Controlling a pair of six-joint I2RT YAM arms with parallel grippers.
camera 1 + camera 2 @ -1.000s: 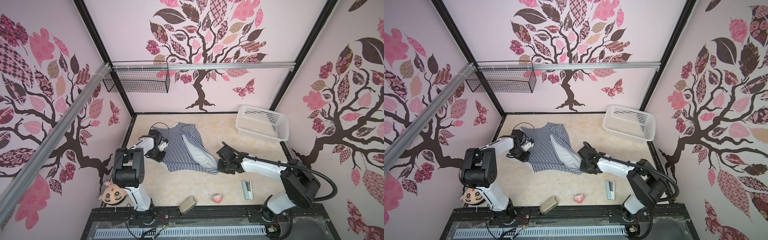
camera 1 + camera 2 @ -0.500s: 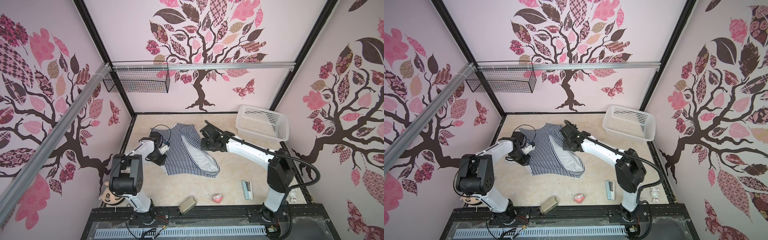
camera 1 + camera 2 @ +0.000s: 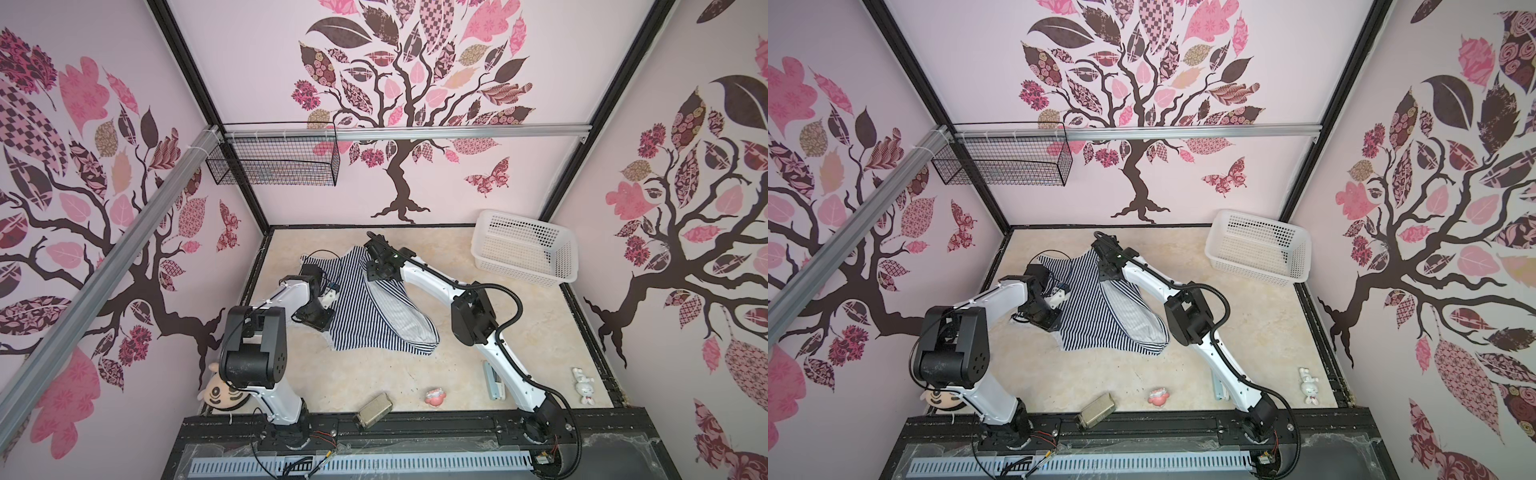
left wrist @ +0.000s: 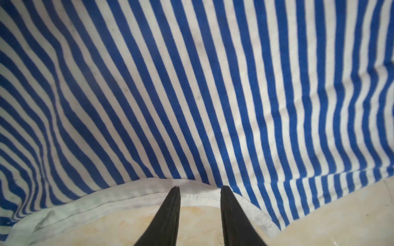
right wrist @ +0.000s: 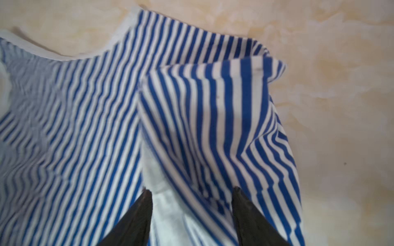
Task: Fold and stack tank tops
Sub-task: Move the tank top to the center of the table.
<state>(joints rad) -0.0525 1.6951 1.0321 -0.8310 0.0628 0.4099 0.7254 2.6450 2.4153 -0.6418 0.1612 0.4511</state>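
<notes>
Navy-and-white striped tank top [image 3: 357, 316], white basket [image 3: 523, 270], beige marbled table [image 3: 374, 382].

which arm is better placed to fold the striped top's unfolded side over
Left, I'd judge. The left gripper sits at the white-trimmed edge of the tank top, on its unfolded side, jaws apart; the right gripper hangs open over the side already folded.

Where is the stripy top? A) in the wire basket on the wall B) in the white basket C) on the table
C: the top lies spread on the table, outside the white basket.
</notes>
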